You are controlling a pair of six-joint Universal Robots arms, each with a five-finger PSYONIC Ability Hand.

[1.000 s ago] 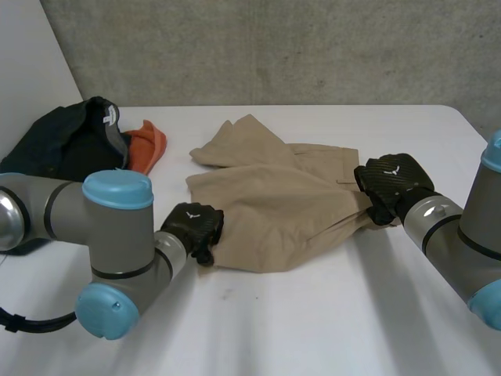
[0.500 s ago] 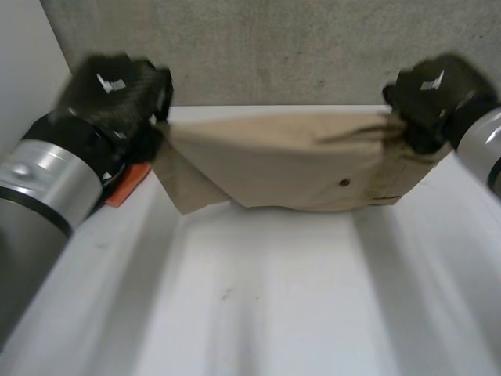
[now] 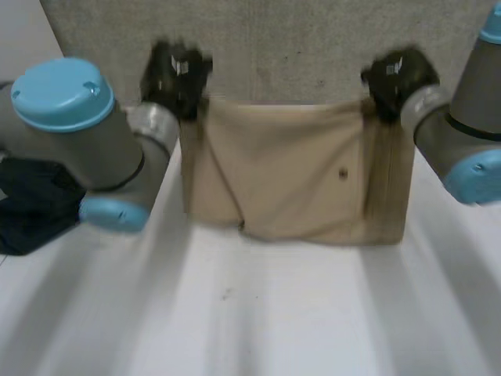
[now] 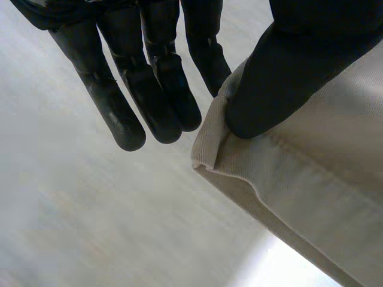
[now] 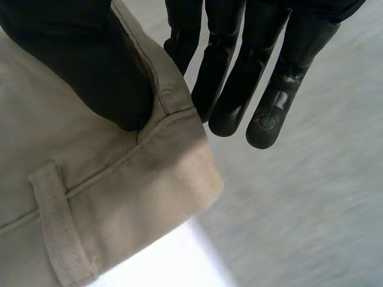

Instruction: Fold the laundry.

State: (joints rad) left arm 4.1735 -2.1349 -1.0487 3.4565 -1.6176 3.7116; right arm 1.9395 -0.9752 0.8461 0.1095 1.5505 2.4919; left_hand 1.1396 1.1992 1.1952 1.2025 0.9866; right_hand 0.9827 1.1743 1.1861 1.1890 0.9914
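Scene: two robot arms are seen holding a garment up over a white table (image 3: 258, 313), with a grey concrete wall (image 3: 297, 47) behind the table's far edge.

Task item: a pair of khaki shorts (image 3: 290, 172) is held spread out above the far half of the table and hangs down flat towards it. It cannot be told whether the lower edge touches the table top.

Left hand (image 3: 174, 72): it is raised above the table's far left part. In the left wrist view, an upper corner of the khaki shorts (image 4: 311, 179) is pinched between the thumb, pressed onto the front of the cloth, and the fingers of the left hand (image 4: 155, 84), which are kept nearly straight.

Right hand (image 3: 395, 78): it is raised above the table's far right part. In the right wrist view, the other upper corner of the khaki shorts (image 5: 90, 197) is clamped between the thumb and the straight fingers of the right hand (image 5: 239, 72).

Detail: a belt loop (image 5: 60, 227) is sewn on just below the right thumb, and a small dark button (image 3: 342, 174) is seen on the front.

Other item: a dark garment (image 3: 35, 204) lies bunched at the table's left edge, partly hidden by the left arm (image 3: 70, 133).
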